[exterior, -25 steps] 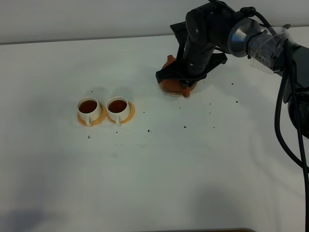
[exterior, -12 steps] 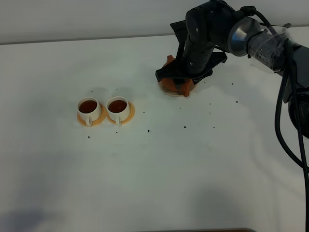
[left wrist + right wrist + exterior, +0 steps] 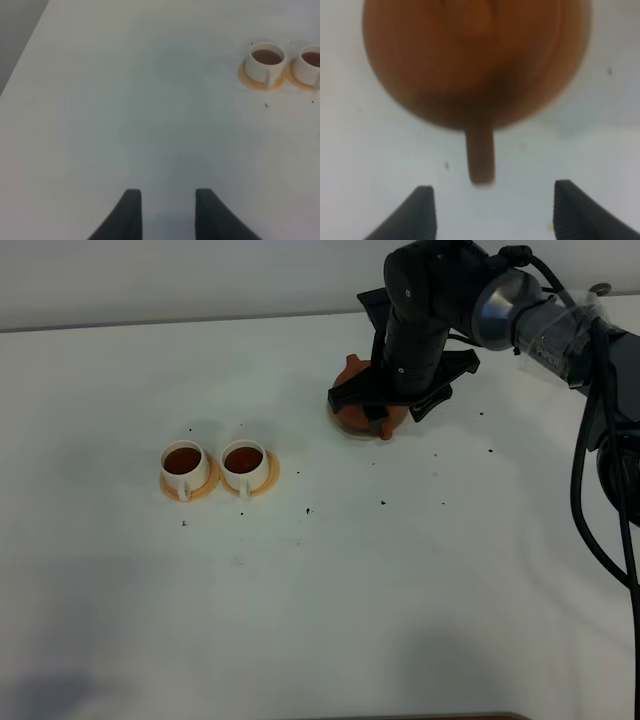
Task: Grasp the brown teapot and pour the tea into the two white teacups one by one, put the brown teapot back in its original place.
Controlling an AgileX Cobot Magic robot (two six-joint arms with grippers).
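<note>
Standing idle, left gripper (image 3: 163, 212): its two dark fingers are apart with nothing between them, low in the left wrist view over bare white table (image 3: 330, 590); it does not show in the high view, and looks parked out of the way.

Left teacup: the small white handled teacup on a thin orange saucer (image 3: 184, 466) sits left of centre in the high view, filled with dark reddish tea.

Right teacup: the matching white teacup on its orange saucer (image 3: 245, 464) stands just beside the first, saucers nearly touching, also full; both pours look done.

Specks: dark tea-leaf specks (image 3: 308, 510) dot the table between the cups and the pot.

Teapot: the small round terracotta-brown clay teapot (image 3: 362, 412) sits upper centre-right in the high view, upright, partly hidden under the arm; its stubby handle (image 3: 481, 156) points toward the right wrist camera.

Coaster: a pale cream round coaster disc (image 3: 345, 432) shows as a thin rim under the pot, so the pot seems back in its place.

Right gripper (image 3: 492, 210): fingers spread wide on either side of the handle and clear of it, gripping nothing; I judge the pot released, with only pulling away left.
</note>
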